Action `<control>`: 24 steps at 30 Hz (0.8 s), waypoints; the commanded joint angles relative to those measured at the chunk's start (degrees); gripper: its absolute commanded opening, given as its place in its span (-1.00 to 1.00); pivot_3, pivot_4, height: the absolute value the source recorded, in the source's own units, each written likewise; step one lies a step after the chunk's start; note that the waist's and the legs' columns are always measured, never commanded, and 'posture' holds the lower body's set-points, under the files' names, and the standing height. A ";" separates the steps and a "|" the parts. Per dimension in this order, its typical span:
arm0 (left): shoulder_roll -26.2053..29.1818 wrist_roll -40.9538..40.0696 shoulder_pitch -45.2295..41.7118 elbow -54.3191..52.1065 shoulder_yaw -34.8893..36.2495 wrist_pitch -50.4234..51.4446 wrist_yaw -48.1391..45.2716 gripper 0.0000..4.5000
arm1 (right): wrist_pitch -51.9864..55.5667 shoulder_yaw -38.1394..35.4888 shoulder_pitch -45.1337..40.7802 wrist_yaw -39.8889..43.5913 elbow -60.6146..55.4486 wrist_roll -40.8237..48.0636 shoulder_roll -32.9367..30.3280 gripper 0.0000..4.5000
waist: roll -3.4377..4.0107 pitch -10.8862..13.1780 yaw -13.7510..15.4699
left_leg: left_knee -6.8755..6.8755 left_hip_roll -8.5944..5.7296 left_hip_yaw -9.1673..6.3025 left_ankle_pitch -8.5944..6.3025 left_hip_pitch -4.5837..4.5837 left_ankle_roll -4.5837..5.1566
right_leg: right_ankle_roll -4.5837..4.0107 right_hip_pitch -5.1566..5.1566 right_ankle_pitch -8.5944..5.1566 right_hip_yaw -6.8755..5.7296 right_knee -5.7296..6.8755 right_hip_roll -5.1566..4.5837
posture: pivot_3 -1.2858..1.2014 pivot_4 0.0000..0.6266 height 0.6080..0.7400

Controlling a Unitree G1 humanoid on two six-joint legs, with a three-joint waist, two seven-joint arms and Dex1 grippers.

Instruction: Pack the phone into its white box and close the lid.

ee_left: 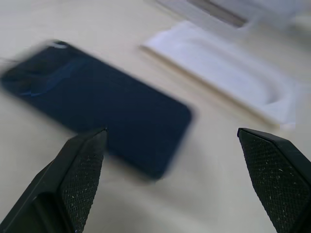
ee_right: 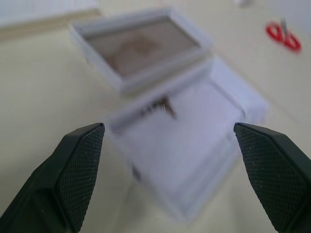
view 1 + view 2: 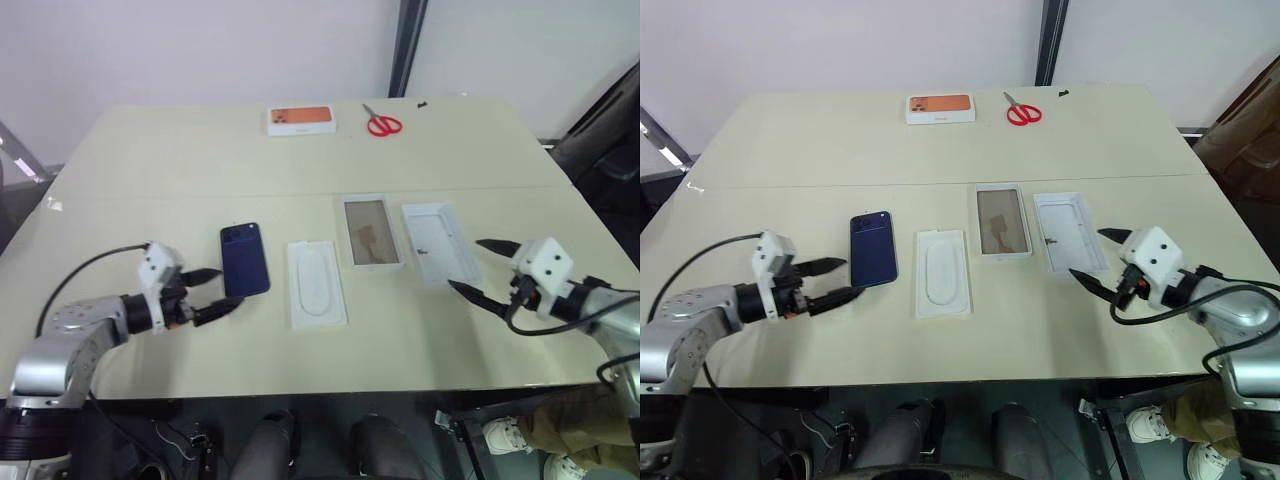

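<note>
One phone, one box, one lid, all lying apart on the table.
The phone point(image 3: 245, 259), flat white insert point(image 3: 316, 282), white box point(image 3: 370, 231) and lid point(image 3: 439, 243) form a row mid-table; left gripper point(image 3: 220, 290) and right gripper point(image 3: 482, 270) hover near the front edge, jaws wide, empty. An orange-topped box point(image 3: 301, 119) and scissors point(image 3: 381, 122) sit along the far edge.

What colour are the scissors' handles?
Red. The scissors lie at the table's far edge, clearest in the left eye view.

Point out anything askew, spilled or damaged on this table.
Nothing stands out. The phone, flat insert, white box and lid lie flat, apart and roughly parallel; nothing looks spilled or broken.
</note>
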 commanded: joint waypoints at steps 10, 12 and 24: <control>-8.83 -16.21 -5.51 -4.01 -0.48 27.30 12.11 1.00 | 4.81 13.69 -13.45 -0.04 -3.66 -1.07 4.71 0.98 | -0.01 0.00 0.42 | 0.08 -0.01 -0.06 0.01 -0.02 -0.01 | 0.00 0.02 0.00 -0.06 0.00 0.01 | 0.03 -0.52 0.91; -9.99 -16.91 -6.16 -4.21 -1.06 29.38 13.92 1.00 | 4.68 14.41 -13.84 -0.07 -3.31 -1.39 5.28 0.98 | -0.03 -0.01 0.39 | 0.10 -0.03 -0.05 0.01 -0.03 -0.01 | 0.00 0.04 0.00 -0.06 -0.01 0.01 | 0.03 -0.52 0.91; -15.93 -15.27 -9.48 2.63 -3.10 32.45 18.82 1.00 | 6.51 18.74 -15.40 4.16 -5.04 -0.38 5.87 0.98 | 0.03 -0.04 1.28 | 0.13 -0.05 -0.05 0.04 0.02 -0.06 | 0.00 0.10 0.00 -0.05 0.00 0.00 | 0.03 -0.52 0.91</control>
